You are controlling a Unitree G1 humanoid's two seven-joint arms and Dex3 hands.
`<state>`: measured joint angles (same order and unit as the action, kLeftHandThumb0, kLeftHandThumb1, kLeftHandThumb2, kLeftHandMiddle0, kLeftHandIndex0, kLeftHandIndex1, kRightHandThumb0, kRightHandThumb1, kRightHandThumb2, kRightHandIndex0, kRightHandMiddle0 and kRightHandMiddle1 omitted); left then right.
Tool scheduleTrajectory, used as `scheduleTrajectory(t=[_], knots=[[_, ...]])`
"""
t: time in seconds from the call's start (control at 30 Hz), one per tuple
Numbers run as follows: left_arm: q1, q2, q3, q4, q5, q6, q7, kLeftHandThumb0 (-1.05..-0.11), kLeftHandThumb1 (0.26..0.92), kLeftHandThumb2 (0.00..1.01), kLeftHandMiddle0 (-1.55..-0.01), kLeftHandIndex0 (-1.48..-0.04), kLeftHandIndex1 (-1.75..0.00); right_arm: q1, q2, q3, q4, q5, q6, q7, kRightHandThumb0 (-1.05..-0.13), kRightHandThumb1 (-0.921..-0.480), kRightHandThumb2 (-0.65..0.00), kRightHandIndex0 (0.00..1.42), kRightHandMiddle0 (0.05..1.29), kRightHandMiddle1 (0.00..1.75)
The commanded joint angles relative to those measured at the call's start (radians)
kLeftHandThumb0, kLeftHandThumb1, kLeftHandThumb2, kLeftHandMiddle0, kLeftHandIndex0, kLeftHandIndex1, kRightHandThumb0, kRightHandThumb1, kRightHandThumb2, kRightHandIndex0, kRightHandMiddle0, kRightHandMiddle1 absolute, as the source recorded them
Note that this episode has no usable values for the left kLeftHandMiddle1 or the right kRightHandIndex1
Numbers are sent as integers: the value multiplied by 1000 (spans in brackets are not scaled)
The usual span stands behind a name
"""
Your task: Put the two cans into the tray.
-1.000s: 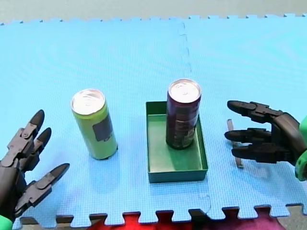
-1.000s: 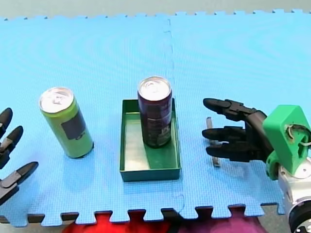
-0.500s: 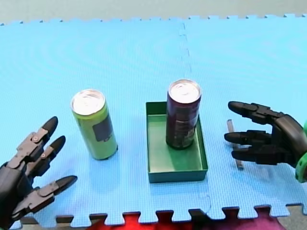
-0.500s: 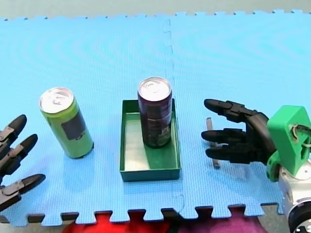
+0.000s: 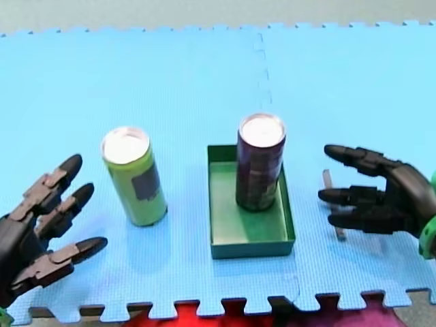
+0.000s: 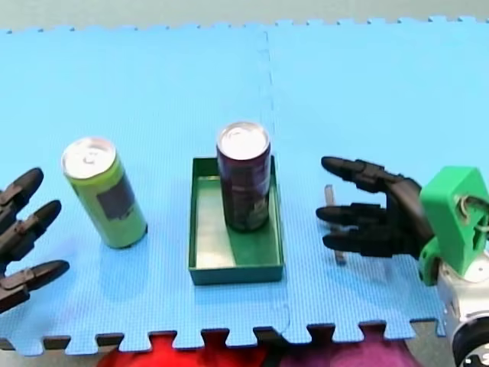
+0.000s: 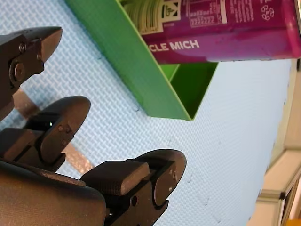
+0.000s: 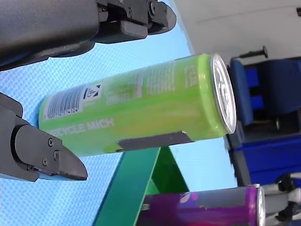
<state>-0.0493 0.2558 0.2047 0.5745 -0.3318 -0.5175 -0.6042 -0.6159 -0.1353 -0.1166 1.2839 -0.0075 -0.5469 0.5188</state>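
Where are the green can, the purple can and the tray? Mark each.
green can (image 5: 136, 184): first head view, middle of its side.
purple can (image 6: 244, 185): second head view, middle of its side.
tray (image 5: 252, 249): first head view, its near wall.

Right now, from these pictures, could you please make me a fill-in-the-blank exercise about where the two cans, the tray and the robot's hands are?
1. The purple can stands upright ____ the green tray.
2. The lime-green can stands on the blue mat, outside the tray, on its ____ side in the head views.
3. The open left hand, beside the lime-green can, and the open right hand, beside the tray, both hold ____.

Missing words: inside; left; nothing.
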Motion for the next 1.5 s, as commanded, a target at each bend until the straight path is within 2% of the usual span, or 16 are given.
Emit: scheduleTrajectory(t=[0.0,0.27,0.4,0.53,1.0,1.47], knots=[[-8,1,9,11,-10,0,-14,-1048,813,0,-173,-134,-3,1,-4,-4,0,4,2,-1,-546,-637,0,883,470,0],[11,-14,7,-61,3,35,6,-1048,753,0,-168,-127,0,1,-5,-7,1,2,-5,-11,-574,-632,0,869,466,0],[11,-13,6,-82,23,64,42,-1048,673,0,-176,-118,0,1,-5,-10,2,4,-7,-11,-588,-630,0,862,464,0],[12,-12,5,-98,26,90,55,-1048,647,0,-186,-111,0,2,-5,-14,5,5,-9,-11,-600,-628,0,856,461,0],[-4,-27,4,-77,35,75,56,-1048,627,1,-213,-98,0,2,-5,-26,7,7,-8,-2,-614,-629,0,847,454,0],[-56,-23,-3,19,88,-12,65,-1048,658,12,-234,-88,0,-1,-4,-37,6,15,0,11,-615,-634,-1,843,438,0]])
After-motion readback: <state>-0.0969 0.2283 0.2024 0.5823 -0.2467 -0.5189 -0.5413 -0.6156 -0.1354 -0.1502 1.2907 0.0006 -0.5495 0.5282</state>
